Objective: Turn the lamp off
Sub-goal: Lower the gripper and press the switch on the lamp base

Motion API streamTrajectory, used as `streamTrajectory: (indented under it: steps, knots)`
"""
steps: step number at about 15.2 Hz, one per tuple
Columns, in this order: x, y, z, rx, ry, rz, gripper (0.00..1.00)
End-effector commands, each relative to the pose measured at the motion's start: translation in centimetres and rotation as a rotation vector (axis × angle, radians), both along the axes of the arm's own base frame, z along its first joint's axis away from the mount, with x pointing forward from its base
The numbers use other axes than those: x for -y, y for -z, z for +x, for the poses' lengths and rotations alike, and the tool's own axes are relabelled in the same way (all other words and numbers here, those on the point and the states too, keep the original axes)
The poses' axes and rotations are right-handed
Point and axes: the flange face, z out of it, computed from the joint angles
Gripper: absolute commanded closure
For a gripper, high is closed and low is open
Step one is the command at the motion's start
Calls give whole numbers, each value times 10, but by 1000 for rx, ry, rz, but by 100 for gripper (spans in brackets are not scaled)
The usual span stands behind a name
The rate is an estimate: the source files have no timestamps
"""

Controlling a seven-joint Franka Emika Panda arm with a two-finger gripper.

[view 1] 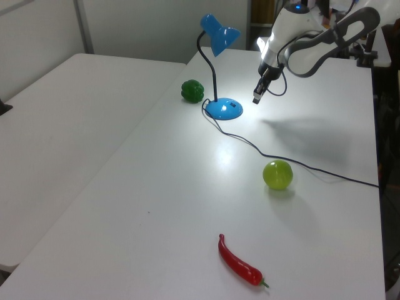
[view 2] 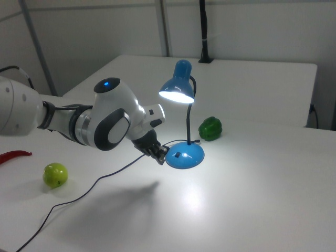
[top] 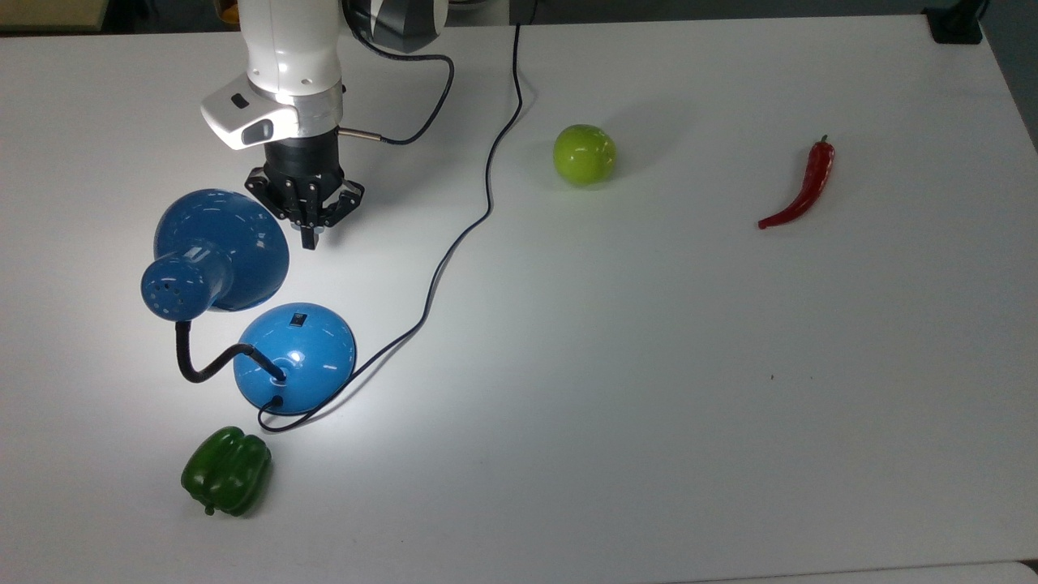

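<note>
Landmark: glossy blue lamp base (top: 295, 357)
Above base: blue cone shade (top: 223, 247) overhangs the top view's upper-left side
Right side: thin black cord (top: 454, 243) crosses bare white table (top: 649, 365)
Below base: green bell pepper (top: 226, 471) nearby
</note>
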Motion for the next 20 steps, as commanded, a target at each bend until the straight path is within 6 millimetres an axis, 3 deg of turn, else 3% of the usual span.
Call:
streamTrajectory:
  steps: [1, 10, 20]
  knots:
    - [5, 8, 15, 87, 42, 14, 100]
    - [7, 21, 56, 168, 74, 36, 100]
    - [3, 34, 64, 163, 74, 42, 100]
